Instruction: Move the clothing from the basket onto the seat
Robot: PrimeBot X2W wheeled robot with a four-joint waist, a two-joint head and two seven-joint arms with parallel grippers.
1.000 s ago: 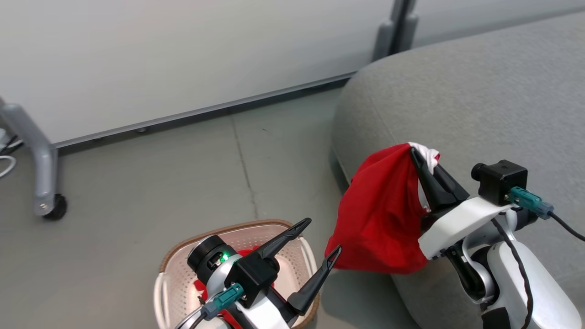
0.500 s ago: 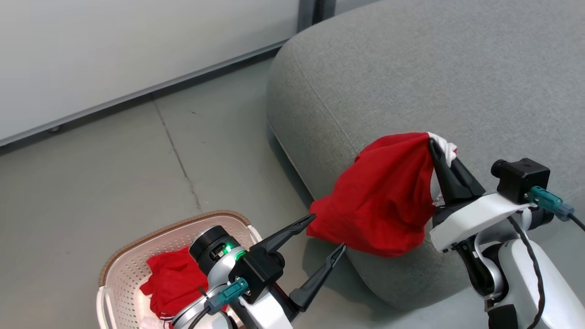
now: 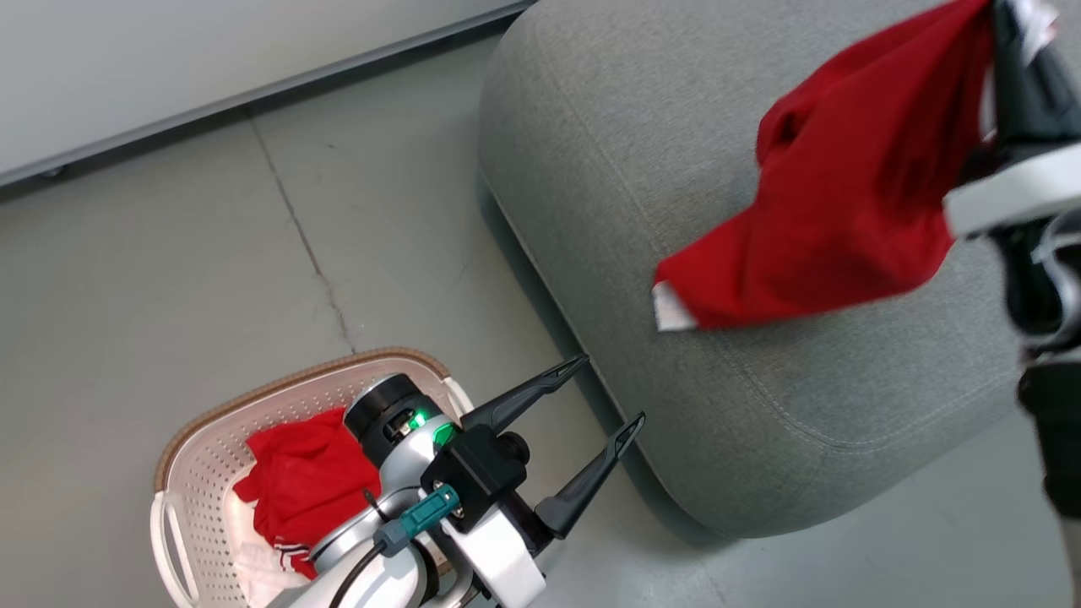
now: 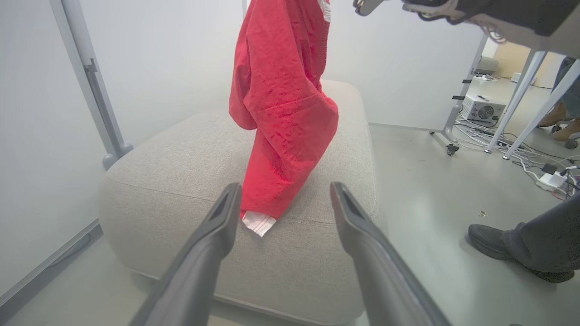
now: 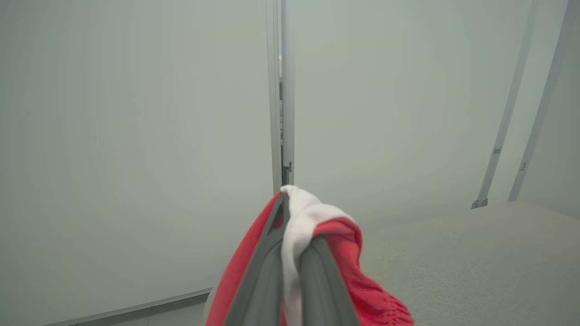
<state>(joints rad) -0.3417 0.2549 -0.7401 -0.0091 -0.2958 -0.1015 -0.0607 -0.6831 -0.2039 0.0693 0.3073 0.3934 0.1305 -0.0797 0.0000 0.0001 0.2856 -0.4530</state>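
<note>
Right arm has gone up in the last half second. The garment [image 3: 844,203] was draped off the seat's front edge and now hangs over the seat top, higher in the head view. The head cam also panned a bit, so part of that shift is camera. Left arm has shifted slightly.

Garment: red and bunched, with a white band at its top end pinched in the right pincer [image 5: 295,226], whose fingers are pressed together on the fabric. The rest hangs below that pincer. The white cuff [image 4: 258,222] is lowest, at the seat [image 4: 181,181] surface near its front edge. Contact or small gap, can't tell; the head view is motion-blurred there.

Right arm pose: raised high over the seat, fingers aimed up and away at the wall panel [image 5: 136,113] behind it.

Rest of the clothing [image 3: 304,481]: a red heap with white trim in the basket [image 3: 203,473], which sits on the floor [image 3: 169,253] under and behind the left wrist.

Left pincer [image 3: 608,390]: fingers wide apart and free, held low above the basket's near rim. It points at the seat's front corner, tips just short of it. In its wrist view the garment hangs straight ahead, between the two fingertips.

A person's shoe [image 4: 491,242] and trouser leg are on the floor, right of the left pincer in that view.
</note>
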